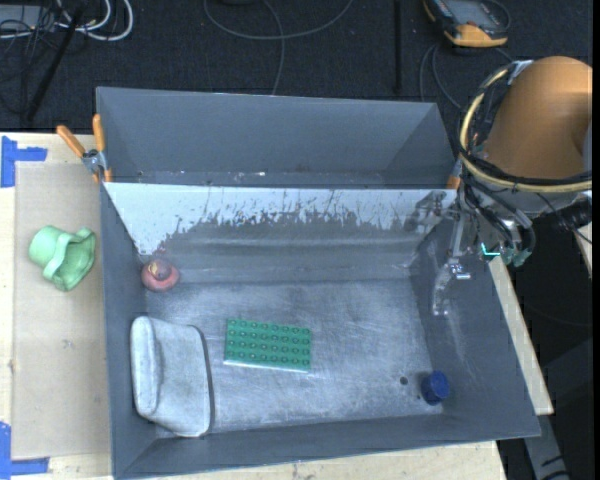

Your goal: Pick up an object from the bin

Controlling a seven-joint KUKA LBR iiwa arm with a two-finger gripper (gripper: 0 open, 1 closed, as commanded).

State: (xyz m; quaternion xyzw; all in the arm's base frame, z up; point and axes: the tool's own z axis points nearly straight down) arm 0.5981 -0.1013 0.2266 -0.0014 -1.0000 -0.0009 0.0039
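Note:
My gripper [448, 273] hangs above the bin's right wall, near the back right corner, with nothing seen in it. Nearest to it is a small blue round thing [435, 387] on the floor at the front right, well below the gripper in the view, with a tiny dark speck [404, 380] just left of it. A flat green studded building plate [268, 345] lies on the floor left of centre, far from the gripper.
A pale grey padded block [168, 376] lies in the front left corner. A small pink round thing [160, 274] sits by the left wall. A light green thing [63, 256] lies outside the bin on the left. The arm's orange dome stands over the right rim.

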